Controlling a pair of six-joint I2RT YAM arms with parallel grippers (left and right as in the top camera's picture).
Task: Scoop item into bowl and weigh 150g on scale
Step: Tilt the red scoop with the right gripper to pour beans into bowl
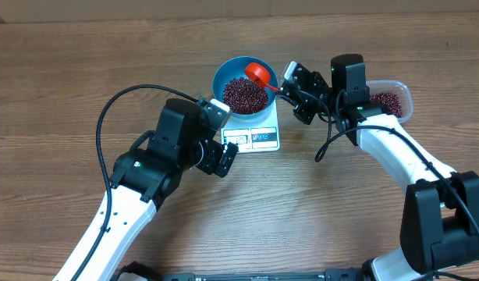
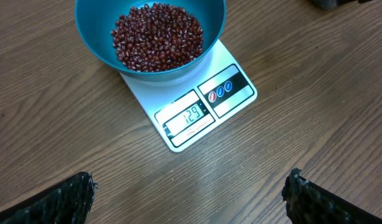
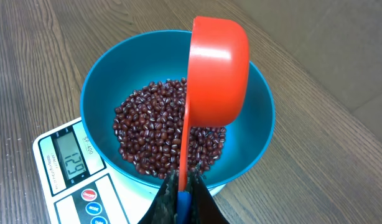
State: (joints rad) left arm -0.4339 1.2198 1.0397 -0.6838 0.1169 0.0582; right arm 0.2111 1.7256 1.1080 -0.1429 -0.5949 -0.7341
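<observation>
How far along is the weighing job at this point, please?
Done: the bowl sits on the scale, holding a heap of beans. In hand: the right tool holds the red scoop tipped over the bowl. Left: the display reads 129, so more beans are needed.

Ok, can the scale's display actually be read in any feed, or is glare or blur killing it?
Left wrist: the small flat white rectangular kitchen scale is sharp, its display glare-free and reading 129. Right wrist: display legible too, seen sideways; the dark right claw gripping the red plastic scoop is out of focus. Overhead: display too small to read.
</observation>
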